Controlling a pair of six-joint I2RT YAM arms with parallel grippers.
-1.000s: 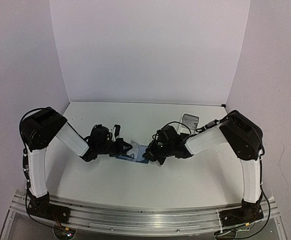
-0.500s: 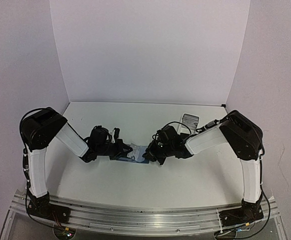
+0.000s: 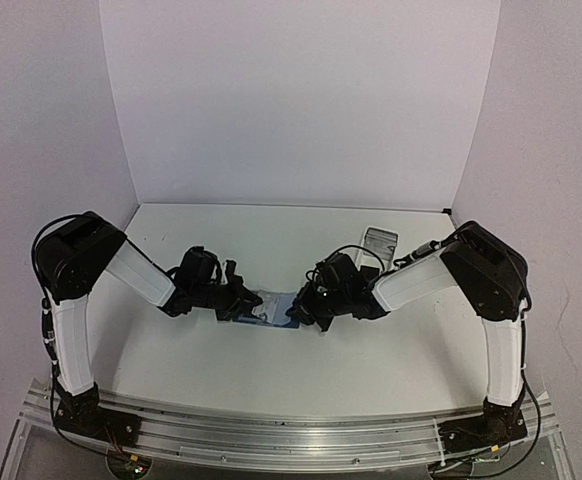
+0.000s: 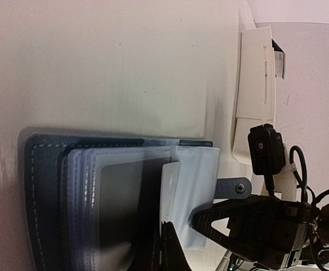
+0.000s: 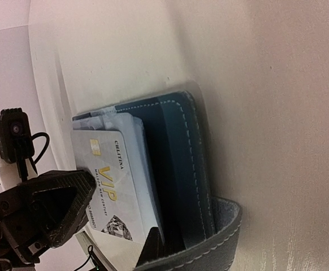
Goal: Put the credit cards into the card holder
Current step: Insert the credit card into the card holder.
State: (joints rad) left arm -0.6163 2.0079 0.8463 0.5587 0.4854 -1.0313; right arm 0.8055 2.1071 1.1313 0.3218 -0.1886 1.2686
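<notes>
i'm mid-insertion: the pale card (image 5: 111, 183) lies on the open card holder (image 3: 271, 303), mid-table between both arms. the left gripper (image 3: 245, 302) looks clamped on the card's edge. the right gripper (image 3: 297, 311) has its fingers together, tip on the holder's sleeves. the card's long axis runs along the holder's stitched edge, chip end pointing away from my right fingers. next, i judge, feed it under a sleeve lip with the holder pinned flat.

1 card holder (image 5: 181, 164), 1 pale card (image 5: 111, 180), 1 tray (image 3: 379, 238).
</notes>
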